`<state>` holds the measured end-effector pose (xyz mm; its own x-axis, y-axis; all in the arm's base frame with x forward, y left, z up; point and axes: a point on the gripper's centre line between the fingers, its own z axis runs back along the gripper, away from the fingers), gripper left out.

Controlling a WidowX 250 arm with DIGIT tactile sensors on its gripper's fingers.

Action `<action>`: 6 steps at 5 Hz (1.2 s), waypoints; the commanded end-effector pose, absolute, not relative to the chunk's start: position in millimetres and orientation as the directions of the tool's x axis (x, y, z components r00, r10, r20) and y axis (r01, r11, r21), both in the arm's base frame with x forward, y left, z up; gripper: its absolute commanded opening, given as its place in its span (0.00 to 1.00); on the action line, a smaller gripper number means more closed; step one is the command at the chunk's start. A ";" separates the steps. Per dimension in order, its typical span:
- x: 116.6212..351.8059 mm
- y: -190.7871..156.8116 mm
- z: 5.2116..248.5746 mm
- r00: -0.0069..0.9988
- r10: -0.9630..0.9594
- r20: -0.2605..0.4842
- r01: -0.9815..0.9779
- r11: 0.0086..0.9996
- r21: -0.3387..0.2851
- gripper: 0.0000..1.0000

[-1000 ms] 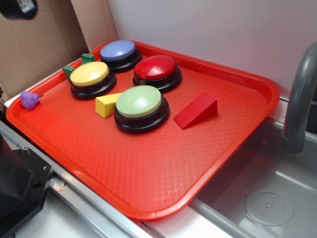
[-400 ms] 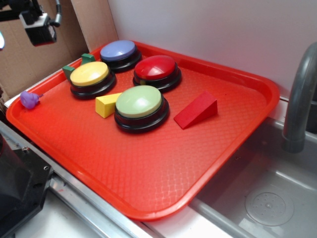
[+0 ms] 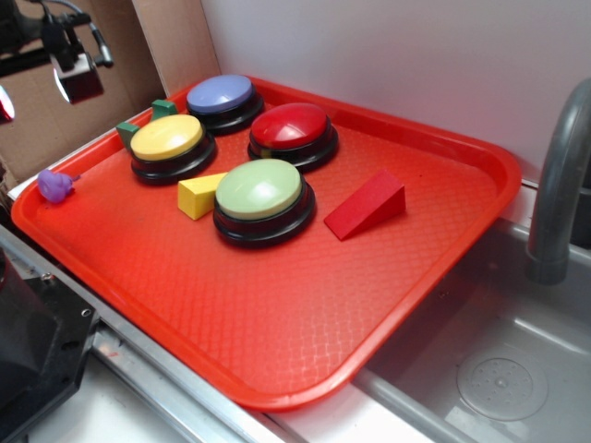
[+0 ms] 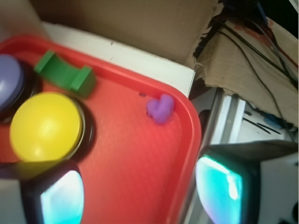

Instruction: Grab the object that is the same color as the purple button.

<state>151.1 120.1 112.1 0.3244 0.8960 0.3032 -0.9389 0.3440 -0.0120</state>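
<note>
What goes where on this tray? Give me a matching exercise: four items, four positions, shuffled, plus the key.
Items:
1. purple toy
2. purple button
3. red wedge
4. yellow block

Positions (exterior view):
A. back of the red tray, beside the red button
B. right of the green button, on open tray surface
C. at the tray's far left rim, apart from every button
D. tucked between the yellow button and the green button

Pairs: 1-C, 2-A, 3-B, 4-D
</note>
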 end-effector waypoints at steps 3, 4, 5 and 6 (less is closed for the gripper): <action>154.8 170.5 44.9 0.132 0.961 0.245 -0.991 0.126 0.040 1.00; 153.6 177.1 37.8 0.110 0.964 0.243 -0.994 0.101 0.051 1.00; 154.6 179.9 30.0 0.108 0.966 0.234 -0.994 0.099 0.048 1.00; 154.0 179.8 26.3 0.079 0.969 0.235 -0.996 0.069 0.054 0.80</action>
